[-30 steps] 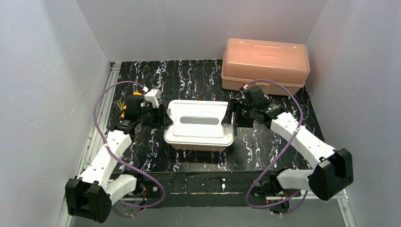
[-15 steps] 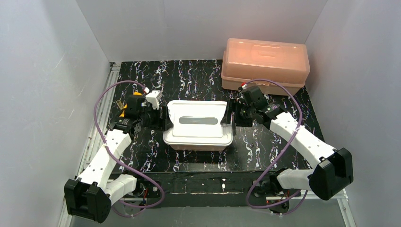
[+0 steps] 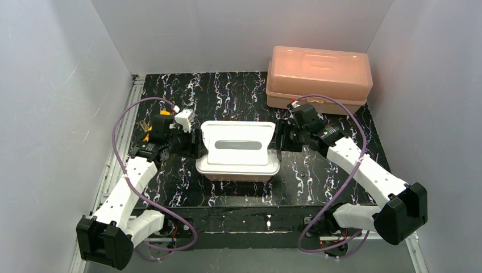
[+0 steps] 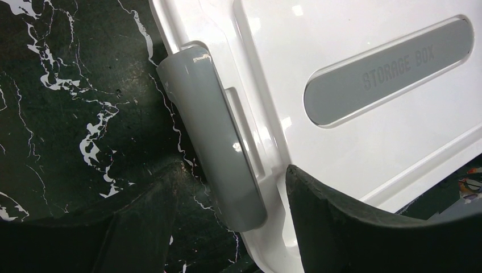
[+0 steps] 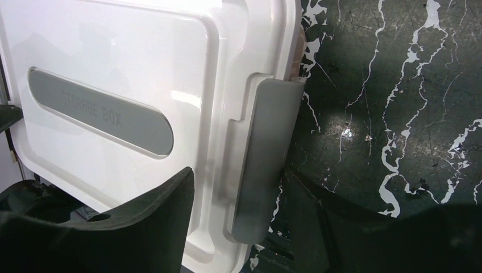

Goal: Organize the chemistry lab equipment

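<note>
Centrally, glossy rectangular lid [image 3: 239, 149], curved grey latch [image 4: 216, 142].

Three plain pale-grey walls box in the scene: a back wall [image 3: 239, 34], a left wall [image 3: 51, 114] and a right wall [image 3: 437, 85] (all bare and matte). The counter [image 3: 239, 94] is black with white marble-like veins. Along its left edge runs what may be a metal rail [image 3: 134, 85]. The light is soft and even.
</note>
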